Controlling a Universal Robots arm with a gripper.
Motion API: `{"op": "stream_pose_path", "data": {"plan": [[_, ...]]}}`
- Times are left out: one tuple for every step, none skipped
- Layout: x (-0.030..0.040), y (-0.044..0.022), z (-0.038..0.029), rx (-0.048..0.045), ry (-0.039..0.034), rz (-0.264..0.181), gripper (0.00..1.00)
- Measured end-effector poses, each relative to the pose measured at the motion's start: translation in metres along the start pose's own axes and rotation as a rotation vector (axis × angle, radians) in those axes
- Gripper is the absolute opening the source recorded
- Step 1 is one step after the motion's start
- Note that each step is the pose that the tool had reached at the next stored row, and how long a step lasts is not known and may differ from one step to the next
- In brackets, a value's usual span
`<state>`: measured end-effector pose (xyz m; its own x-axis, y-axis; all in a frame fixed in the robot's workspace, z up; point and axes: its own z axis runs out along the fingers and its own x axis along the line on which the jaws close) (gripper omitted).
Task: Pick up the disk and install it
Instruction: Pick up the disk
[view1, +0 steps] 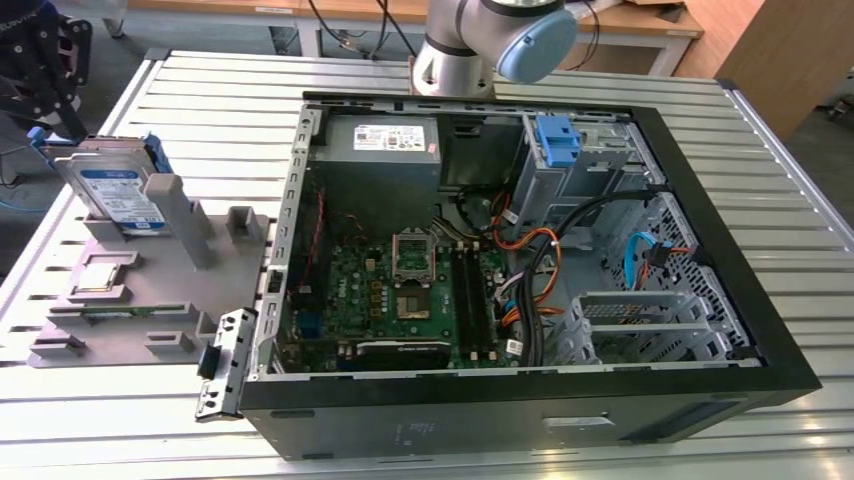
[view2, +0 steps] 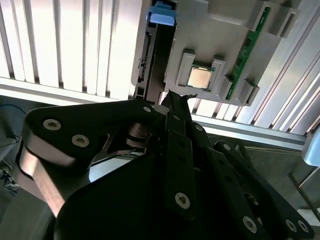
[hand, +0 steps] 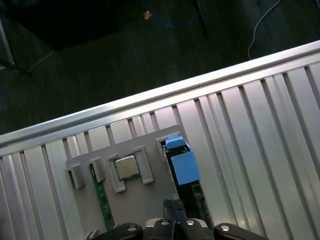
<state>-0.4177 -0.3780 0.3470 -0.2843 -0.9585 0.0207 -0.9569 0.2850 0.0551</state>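
The gripper (view2: 177, 97) is squeezed closed, and it holds nothing. It hangs over the edge of the metal table (view1: 200, 90) and touches nothing.

Just under it in both wrist views is the disk (hand: 182, 167). The disk stands up on its edge in a slot of the grey holder (hand: 145, 200), with its blue rail on top. In the exterior view the disk (view1: 118, 190) is on the exterior view's left.

Beside it, a small square chip (hand: 125, 167) and a green stick (hand: 102, 200) sit in the same holder.

Farther off lies the open computer case (view1: 534, 420). Behind it stands the arm (view1: 481, 40).
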Motion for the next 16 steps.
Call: {"op": "stream_pose_path", "data": {"plan": [[0.0000, 0.0000, 0.0000, 0.0002, 0.0003, -0.005, 0.11], [0.0000, 0.0000, 0.0000, 0.0008, -0.0001, -0.007, 0.11], [0.0000, 0.0000, -0.0001, 0.0017, -0.0012, -0.010, 0.11], [-0.0001, 0.0000, -0.0001, 0.0031, -0.0035, -0.013, 0.11], [-0.0001, 0.0001, 0.0000, 0.0048, -0.0064, -0.017, 0.11], [0.0000, 0.0001, 0.0000, 0.0069, -0.0091, -0.022, 0.11], [0.0000, 0.0000, 0.0000, 0.0088, -0.0115, -0.028, 0.11], [0.0000, 0.0000, 0.0000, 0.0110, -0.0140, -0.034, 0.11], [0.0000, 0.0000, 0.0001, 0.0132, -0.0166, -0.040, 0.11], [0.0000, 0.0000, 0.0002, 0.0156, -0.0200, -0.045, 0.11], [0.0000, 0.0000, 0.0002, 0.0178, -0.0244, -0.050, 0.11], [0.0000, 0.0000, 0.0002, 0.0196, -0.0295, -0.053, 0.11], [0.0000, 0.0000, 0.0002, 0.0214, -0.0352, -0.057, 0.11], [0.0000, 0.0000, 0.0002, 0.0231, -0.0405, -0.060, 0.11], [0.0001, -0.0001, 0.0002, 0.0241, -0.0458, -0.062, 0.11], [0.0002, -0.0001, 0.0002, 0.0243, -0.0528, -0.063, 0.11]]}}
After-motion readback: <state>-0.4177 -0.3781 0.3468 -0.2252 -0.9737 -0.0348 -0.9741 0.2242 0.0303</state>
